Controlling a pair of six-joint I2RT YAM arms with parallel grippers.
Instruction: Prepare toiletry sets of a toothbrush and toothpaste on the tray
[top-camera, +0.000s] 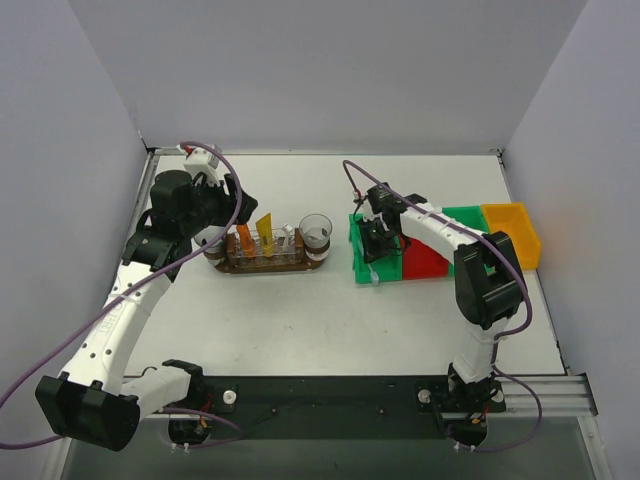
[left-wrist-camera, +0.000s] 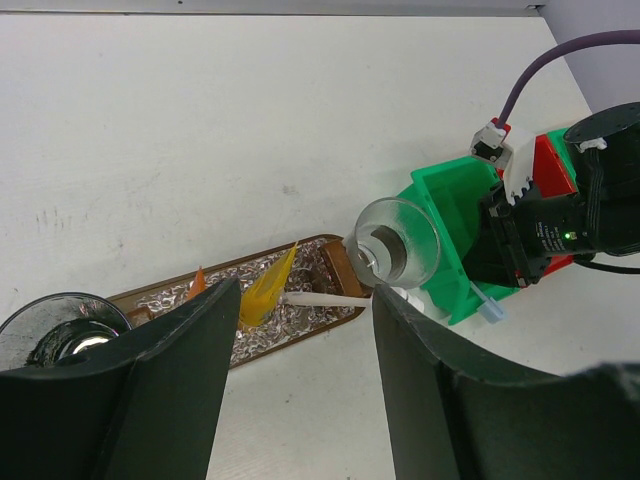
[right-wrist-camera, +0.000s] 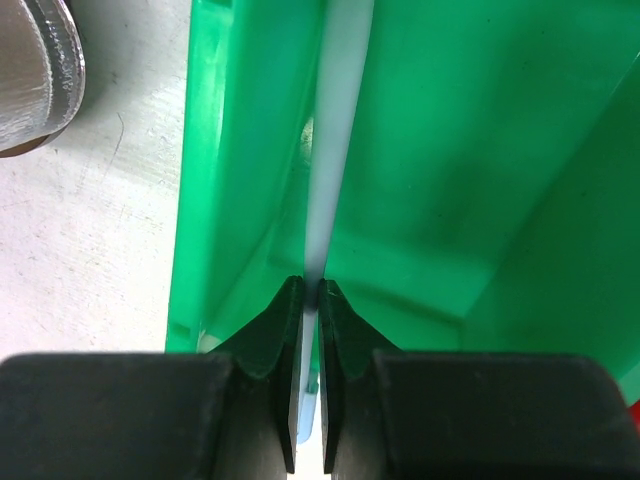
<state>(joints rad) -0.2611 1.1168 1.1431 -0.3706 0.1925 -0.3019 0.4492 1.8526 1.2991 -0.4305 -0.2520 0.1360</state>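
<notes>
One orange tube, one yellow tube and a toothbrush (left-wrist-camera: 320, 299) sit on the tray (top-camera: 268, 269); right gripper (right-wrist-camera: 310, 300) pinches another toothbrush (right-wrist-camera: 335, 150) in the bin (right-wrist-camera: 450, 180), left gripper (left-wrist-camera: 305, 295) gapes empty.

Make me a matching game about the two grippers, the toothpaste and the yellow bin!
1 right gripper
2 left gripper
3 toothpaste tube
4 yellow bin

A open, holding nothing
B on the tray
C farthest right in the top view
D shut on a toothbrush in the green bin

Pairs: 1-D, 2-A, 3-B, 4-C
</notes>
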